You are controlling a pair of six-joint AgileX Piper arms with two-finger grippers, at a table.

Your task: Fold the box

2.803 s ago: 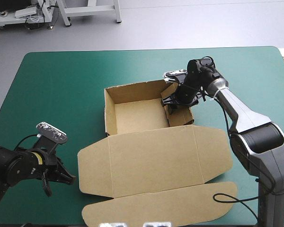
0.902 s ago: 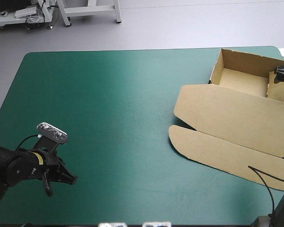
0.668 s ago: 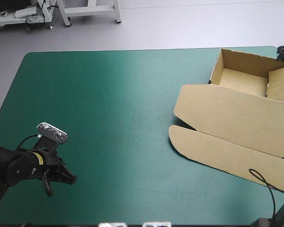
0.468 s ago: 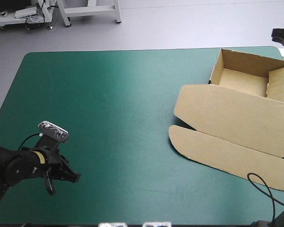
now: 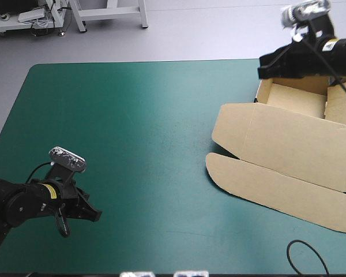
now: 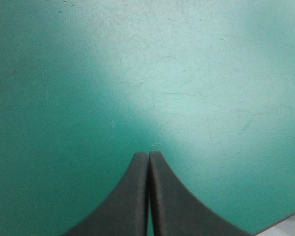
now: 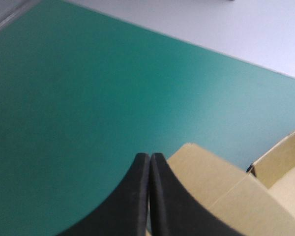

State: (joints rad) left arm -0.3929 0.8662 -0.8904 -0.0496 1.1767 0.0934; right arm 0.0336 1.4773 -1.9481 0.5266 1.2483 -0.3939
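Now the box (image 5: pixel 288 144) is an open tray, lid flat. Right gripper (image 5: pixel 263 68), above its far wall, and left gripper (image 5: pixel 96 215) are both pinched closed, empty.

One brown box (image 5: pixel 285 153) lies on one bench (image 5: pixel 132 115) with a teal-green cover. The box shows one open tray (image 5: pixel 294 99), one flat lid (image 5: pixel 300 141) and one rounded flap (image 5: pixel 265 187). Two robot arms, the left arm (image 5: pixel 14 205) and the right arm (image 5: pixel 334 57), each carry one set of jaws; each set has two black fingers (image 6: pixel 132 196), four altogether.
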